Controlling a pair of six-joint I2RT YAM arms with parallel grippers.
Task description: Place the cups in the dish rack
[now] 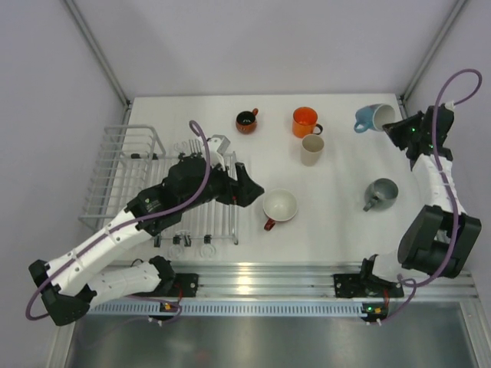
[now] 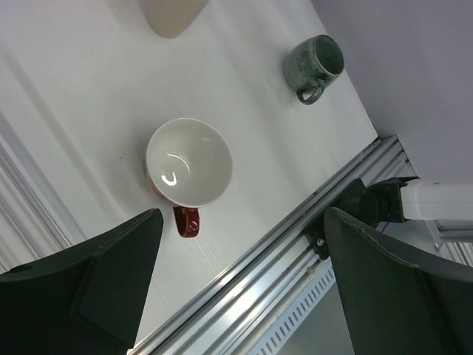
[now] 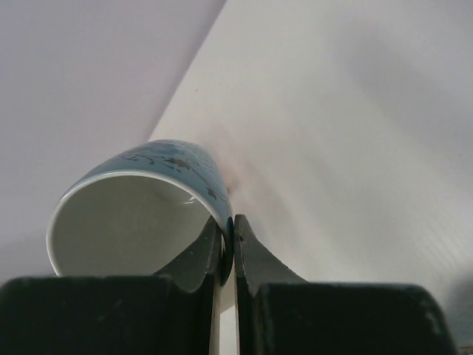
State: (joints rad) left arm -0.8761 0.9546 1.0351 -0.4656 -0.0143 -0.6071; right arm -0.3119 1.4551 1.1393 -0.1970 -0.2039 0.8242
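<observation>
The white wire dish rack (image 1: 115, 172) stands at the left. My left gripper (image 1: 252, 188) is open and empty, just left of the wide red mug with a white inside (image 1: 279, 207); that mug also shows in the left wrist view (image 2: 188, 161) beyond the gripper (image 2: 244, 214). My right gripper (image 1: 396, 127) is shut on the rim of a light blue mug (image 1: 374, 117) and holds it tilted at the far right corner; one finger is inside the mug (image 3: 140, 200), one outside, with the gripper (image 3: 230, 225) on its wall. The small dark red mug (image 1: 246, 121), orange mug (image 1: 305, 121), cream mug (image 1: 311, 149) and grey-green mug (image 1: 381, 192) stand on the table.
An aluminium rail (image 1: 261, 277) runs along the table's near edge. Walls close in the back and both sides. The grey-green mug (image 2: 316, 63) lies between the two arms' reach, near the right arm's base (image 2: 436, 201).
</observation>
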